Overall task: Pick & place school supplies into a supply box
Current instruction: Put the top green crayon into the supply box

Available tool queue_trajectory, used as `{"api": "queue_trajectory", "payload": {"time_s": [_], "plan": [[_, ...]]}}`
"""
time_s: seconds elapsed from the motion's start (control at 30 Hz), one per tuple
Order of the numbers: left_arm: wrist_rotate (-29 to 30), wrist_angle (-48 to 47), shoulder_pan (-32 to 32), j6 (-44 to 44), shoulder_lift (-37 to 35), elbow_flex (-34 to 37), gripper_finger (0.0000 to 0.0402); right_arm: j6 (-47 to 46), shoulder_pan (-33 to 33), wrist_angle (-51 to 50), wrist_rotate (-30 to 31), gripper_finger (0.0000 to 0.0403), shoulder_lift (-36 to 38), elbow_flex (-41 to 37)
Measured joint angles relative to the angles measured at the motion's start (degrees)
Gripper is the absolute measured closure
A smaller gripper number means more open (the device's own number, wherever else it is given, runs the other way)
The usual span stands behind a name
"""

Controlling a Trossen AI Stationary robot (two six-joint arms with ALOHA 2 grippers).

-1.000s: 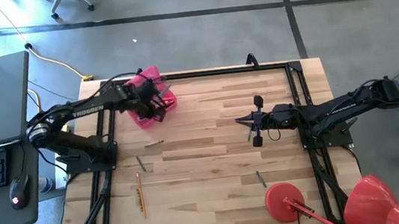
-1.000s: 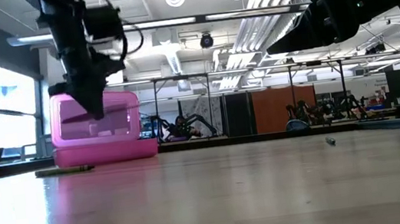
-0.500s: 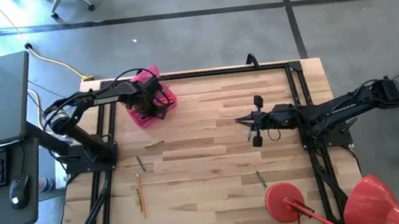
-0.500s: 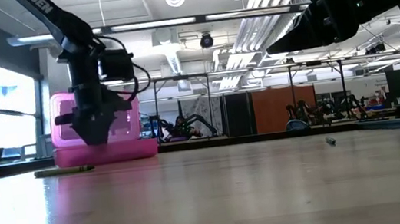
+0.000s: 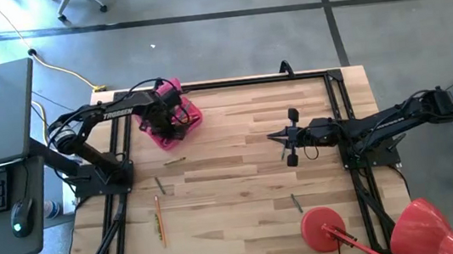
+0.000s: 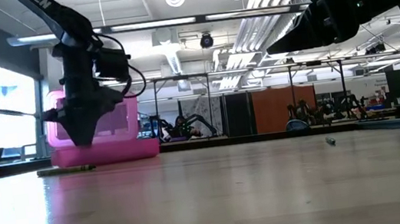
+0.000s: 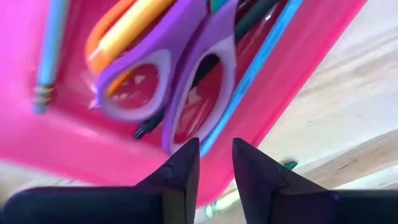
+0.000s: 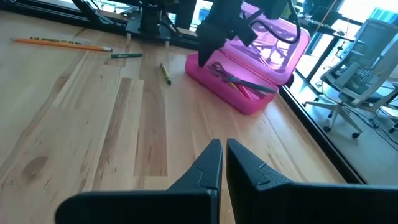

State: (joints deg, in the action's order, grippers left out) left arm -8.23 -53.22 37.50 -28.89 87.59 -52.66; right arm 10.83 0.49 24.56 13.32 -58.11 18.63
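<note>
Purple scissors [image 7: 168,74] have been let go and lie in the pink box [image 5: 181,119] at table's 10 o'clock, w/ pens. Left gripper [image 7: 211,168], fingers apart, empty, has come down over it. Right gripper [image 8: 222,163], shut, waits at 3 o'clock. Prob. several pencils [image 5: 159,217] remain at 7 o'clock.

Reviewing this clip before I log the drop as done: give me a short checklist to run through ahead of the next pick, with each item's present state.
1. Purple scissors lie inside the pink supply box: ok.
2. Left pincer open and holding nothing: ok.
3. Left pincer clear above the box walls: cannot tell.
4. Right pincer shut, waiting mid-table: ok.
5. All supplies boxed: not ok; an orange pencil and a green pencil lie on the table.
</note>
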Motion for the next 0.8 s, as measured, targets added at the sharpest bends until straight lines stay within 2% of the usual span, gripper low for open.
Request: {"api": "queue_trajectory", "payload": {"time_s": [0.13,0.3,0.53,0.67,0.8], "plan": [[2.1,-3.3,0.0,1.5,0.0,-3.6,0.0288,0.1,0.0,0.0,0.0,0.0403,0.0,0.0],[1.8,-8.2,-1.4,5.6,-0.3,-11.4,0.0291,-0.2,0.0,0.0,0.0,0.0403,0.0,0.0],[6.1,-23.9,-10.9,8.8,-1.3,-21.5,0.03,-0.5,0.0,-2.3,0.0,0.0403,0.0,0.0],[8.9,-29.7,-19.3,1.8,-4.2,-21.4,0.0307,-2.0,0.0,-4.2,0.0,0.0403,0.0,0.0],[12.3,-32.8,-28.9,-15.1,-7.4,-19.3,0.0309,-2.1,0.2,-3.4,0.0,0.0403,0.0,0.0]]}}
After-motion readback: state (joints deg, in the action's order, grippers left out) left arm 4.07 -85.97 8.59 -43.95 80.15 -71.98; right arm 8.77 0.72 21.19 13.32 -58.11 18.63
